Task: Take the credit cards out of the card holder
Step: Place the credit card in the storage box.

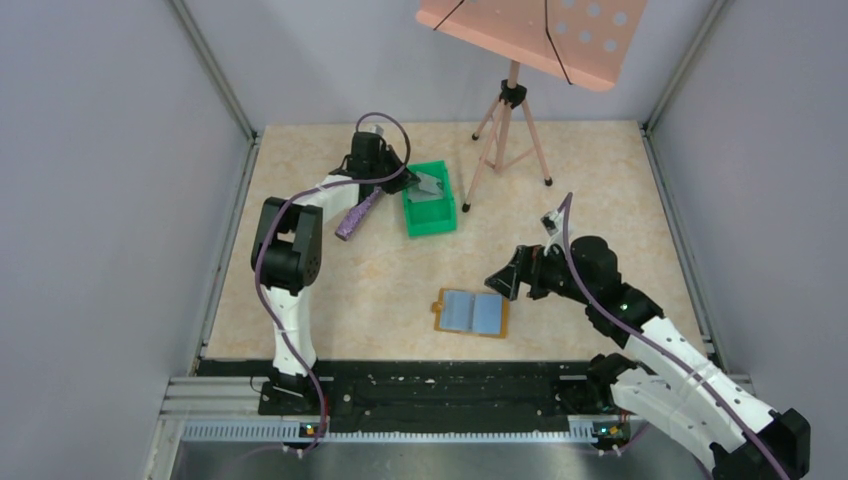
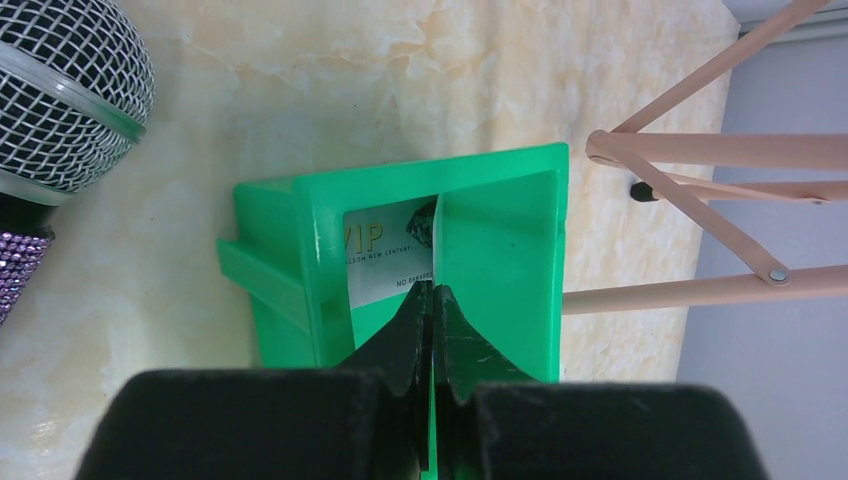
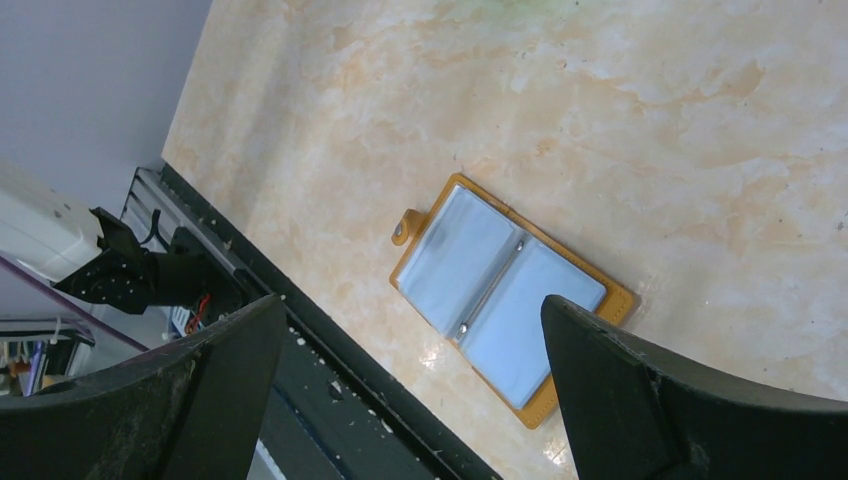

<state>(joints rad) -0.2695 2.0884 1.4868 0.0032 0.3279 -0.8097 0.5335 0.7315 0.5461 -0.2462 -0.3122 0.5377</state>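
The card holder point(image 1: 471, 312) lies open and flat on the table, tan rim with pale blue pockets; it also shows in the right wrist view point(image 3: 505, 300). My right gripper point(image 1: 497, 280) is open and empty, just right of it and above the table; in the right wrist view point(image 3: 412, 310) the holder lies between its spread fingers. My left gripper point(image 1: 412, 182) is over the green bin point(image 1: 430, 215). In the left wrist view it point(image 2: 432, 290) is shut, with a thin card edge between the tips. A silvery credit card point(image 2: 385, 250) marked VIP lies inside the bin point(image 2: 290, 250).
A purple microphone point(image 1: 357, 215) lies left of the bin, its mesh head in the left wrist view point(image 2: 60, 110). A pink tripod stand point(image 1: 512, 130) is behind and right of the bin, with its legs in the left wrist view point(image 2: 700, 200). A black rail point(image 1: 430, 385) runs along the near edge.
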